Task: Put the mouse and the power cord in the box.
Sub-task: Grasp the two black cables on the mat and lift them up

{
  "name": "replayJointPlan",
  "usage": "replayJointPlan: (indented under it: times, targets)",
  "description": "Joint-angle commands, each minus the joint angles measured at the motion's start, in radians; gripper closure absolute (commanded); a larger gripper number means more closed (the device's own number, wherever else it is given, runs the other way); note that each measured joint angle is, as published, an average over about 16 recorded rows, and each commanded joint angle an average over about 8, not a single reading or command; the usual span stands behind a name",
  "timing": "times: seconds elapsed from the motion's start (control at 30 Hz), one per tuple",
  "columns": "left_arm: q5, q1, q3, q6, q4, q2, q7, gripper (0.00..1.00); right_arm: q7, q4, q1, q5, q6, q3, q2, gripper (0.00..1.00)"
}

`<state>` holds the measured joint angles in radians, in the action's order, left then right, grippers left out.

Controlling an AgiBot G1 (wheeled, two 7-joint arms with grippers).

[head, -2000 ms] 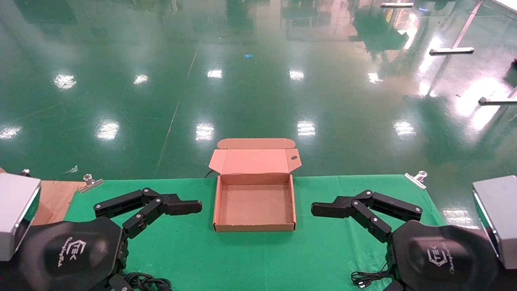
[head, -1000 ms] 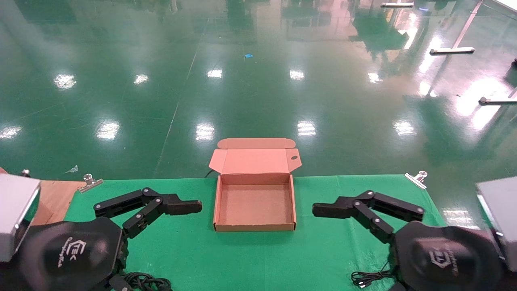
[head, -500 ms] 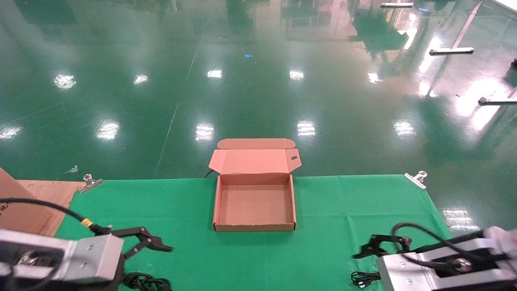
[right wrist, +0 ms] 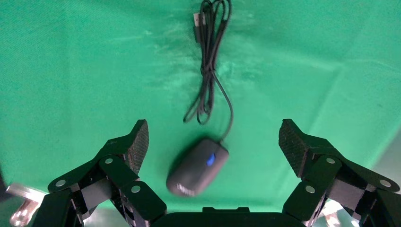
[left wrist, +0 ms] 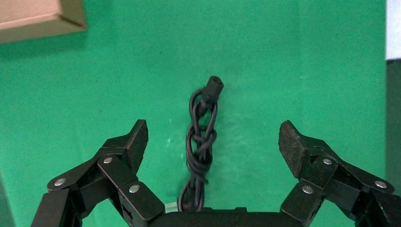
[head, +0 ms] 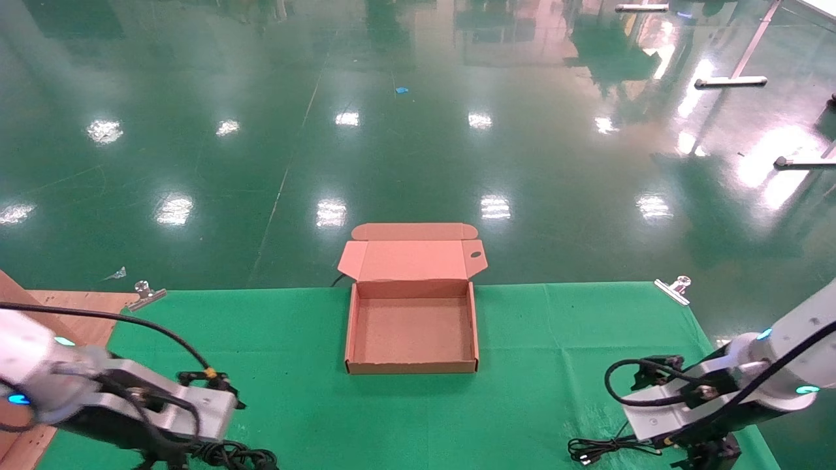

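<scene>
Both grippers are spread wide, left gripper [left wrist: 213,142] over the cord [left wrist: 201,151] near-left, right gripper [right wrist: 213,142] over the mouse [right wrist: 197,173] near-right, evidently poised for grasping; the box [head: 411,367] lies open between them.

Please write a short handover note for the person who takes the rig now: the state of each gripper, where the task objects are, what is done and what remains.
Left gripper: open, above the bundled power cord at the table's near left edge.
Right gripper: open, above the mouse at the near right edge; its wire lies on the green cloth.
The box: mid-table, lid open, empty.
Done: nothing packed yet.
Left: grasp the cord and the mouse, then place both in the box.
</scene>
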<state>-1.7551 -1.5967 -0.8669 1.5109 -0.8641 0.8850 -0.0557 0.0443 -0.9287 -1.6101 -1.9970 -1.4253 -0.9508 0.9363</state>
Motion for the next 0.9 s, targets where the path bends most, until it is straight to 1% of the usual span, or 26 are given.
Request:
replayJointPlan:
  times: [0.03,0.27,0.47,0.67,0.9]
  targets:
    - [-0.036,-0.007,-0.023,-0.018,0.058,0.042,-0.034,0.00,0.040,0.076,0.004,-0.012,0.037,-0.006,0.026,0.00]
    - [-0.087,-0.015,-0.055,-0.095,0.295,0.149,-0.159,0.00,0.186,0.340,0.018,-0.008,0.149,-0.012,0.131,0.00]
    - [-0.100,-0.023,-0.061,-0.159,0.473,0.202,-0.261,0.00,0.288,0.531,0.016,-0.002,0.233,-0.011,0.217,0.00]
    - [-0.100,-0.029,-0.059,-0.215,0.608,0.234,-0.345,0.00,0.364,0.671,-0.001,0.008,0.293,-0.004,0.278,0.00]
    - [-0.096,-0.031,-0.054,-0.268,0.718,0.258,-0.406,0.00,0.428,0.777,-0.016,0.025,0.334,0.007,0.321,0.00]
